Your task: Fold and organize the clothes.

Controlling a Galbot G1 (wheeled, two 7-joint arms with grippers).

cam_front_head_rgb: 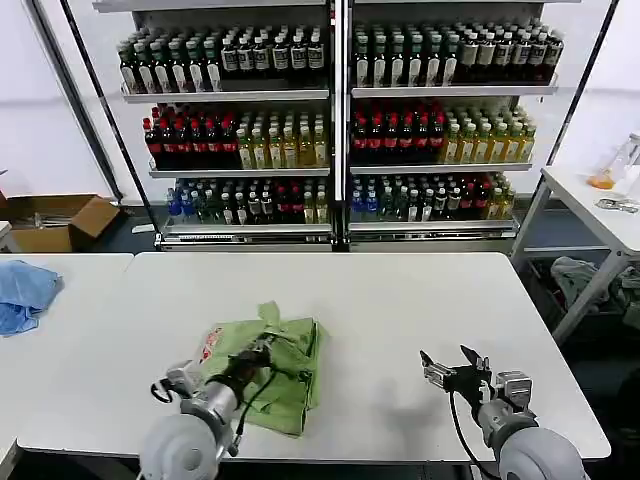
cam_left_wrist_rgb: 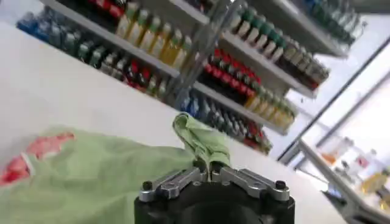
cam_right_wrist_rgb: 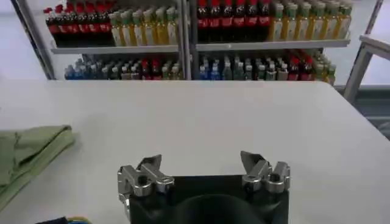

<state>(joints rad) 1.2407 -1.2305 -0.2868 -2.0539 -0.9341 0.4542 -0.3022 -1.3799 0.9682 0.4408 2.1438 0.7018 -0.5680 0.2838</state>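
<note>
Lower centre of the head view: my left gripper (cam_front_head_rgb: 262, 352), pinched shut on the polo shirt (cam_front_head_rgb: 285, 375), lifts a fold for tucking; my right gripper (cam_front_head_rgb: 452, 364) waits spread, lower right.

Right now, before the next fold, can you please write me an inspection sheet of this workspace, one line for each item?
Surface: white table, bare around the shirt.
Job's things: light green polo shirt partly folded near the front edge, red-and-white patch showing at its left end.
Clutter: light blue cloth on the neighbouring table at the left.
Grippers: left gripper shut on a raised fold of the shirt; right gripper open, hanging just above the bare table to the right, apart from the shirt.
Cables: black cable along the right arm.
Surroundings: drink shelves behind; cardboard box on the floor at the left.
</note>
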